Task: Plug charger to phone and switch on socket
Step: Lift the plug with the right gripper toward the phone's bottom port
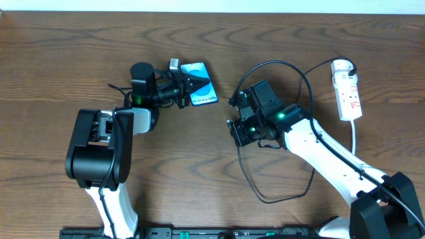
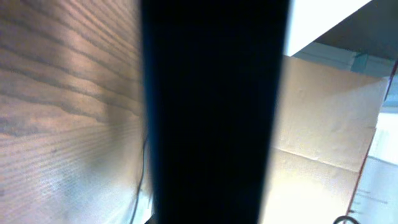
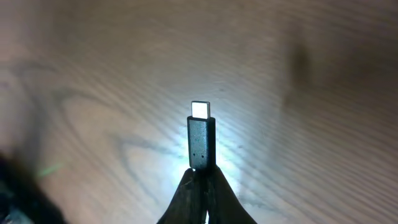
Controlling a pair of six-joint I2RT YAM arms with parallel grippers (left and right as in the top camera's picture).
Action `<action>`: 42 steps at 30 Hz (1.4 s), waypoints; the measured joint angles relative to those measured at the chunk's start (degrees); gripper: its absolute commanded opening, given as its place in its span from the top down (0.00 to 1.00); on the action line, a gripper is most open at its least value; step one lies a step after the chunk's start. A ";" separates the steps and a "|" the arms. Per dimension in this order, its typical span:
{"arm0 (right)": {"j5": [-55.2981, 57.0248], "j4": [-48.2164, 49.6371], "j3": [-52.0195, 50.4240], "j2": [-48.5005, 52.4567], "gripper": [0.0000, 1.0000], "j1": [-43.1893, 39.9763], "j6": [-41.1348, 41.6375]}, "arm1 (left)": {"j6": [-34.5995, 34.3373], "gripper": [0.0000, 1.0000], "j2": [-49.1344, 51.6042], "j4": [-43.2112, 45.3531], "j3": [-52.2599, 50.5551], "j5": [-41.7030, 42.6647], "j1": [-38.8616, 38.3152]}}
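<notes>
The phone, light-blue screen up, is at the table's middle back, with my left gripper shut on its left end. In the left wrist view the phone is a black slab filling the middle and hiding the fingers. My right gripper hovers a short way right of the phone, apart from it, shut on the charger's small black connector, whose metal tip points away over bare wood. The fingertips pinch its rear. The charger cable loops back to the white socket at the far right.
The black cable makes a wide loop on the table under and in front of my right arm. The socket's thick white cord runs toward the front right. A cardboard panel shows beyond the phone in the left wrist view.
</notes>
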 measured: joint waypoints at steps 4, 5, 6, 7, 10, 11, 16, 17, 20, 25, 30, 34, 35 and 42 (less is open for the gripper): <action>-4.13 0.68 -0.02 0.00 0.99 0.02 -1.01 | 2.34 0.93 0.00 0.00 0.00 -0.35 0.00; -5.16 1.14 -0.02 0.00 0.99 0.00 -1.11 | 2.58 0.93 0.00 0.00 0.00 -0.42 0.00; -6.16 1.62 -0.02 0.00 0.99 0.02 -1.29 | 2.91 0.93 0.00 0.00 0.00 -0.48 0.00; -7.30 2.25 -0.02 0.00 0.99 0.00 -1.40 | 3.26 0.93 0.00 0.00 0.00 -0.59 0.00; -10.03 4.02 0.00 0.00 0.99 0.02 -1.68 | 4.07 0.93 0.00 0.00 0.00 -0.76 0.00; -10.86 4.48 -0.02 0.00 0.99 0.02 -1.70 | 4.26 0.93 0.00 0.02 0.00 -0.81 0.00; -13.94 7.39 -0.02 0.02 0.99 0.02 -1.97 | 4.90 0.93 0.00 2.14 0.00 -1.18 0.00; -14.73 8.44 -0.02 0.02 0.99 0.00 -1.95 | 4.85 0.93 0.00 2.56 0.00 -1.40 0.00; -16.74 12.59 -0.20 0.57 0.99 0.00 -1.11 | 4.17 0.93 0.00 2.97 0.00 -2.01 0.00; -18.10 16.20 -1.75 2.32 0.99 -0.20 1.01 | 3.39 0.93 0.00 3.37 0.00 -2.45 0.00; -18.10 17.49 -1.99 2.49 0.99 -1.38 2.64 | 3.32 0.93 0.00 3.39 0.00 -3.34 0.00; -18.05 17.99 -1.99 2.51 0.99 -2.89 3.48 | 3.34 0.93 0.00 3.39 0.00 -3.41 0.00; -18.03 18.34 -1.99 2.51 0.99 -3.13 3.63 | 3.32 0.93 0.00 3.39 0.00 -3.43 0.00; -19.23 23.10 -1.99 4.24 0.99 -3.08 5.73 | 3.32 0.93 0.00 4.81 0.00 -3.58 0.00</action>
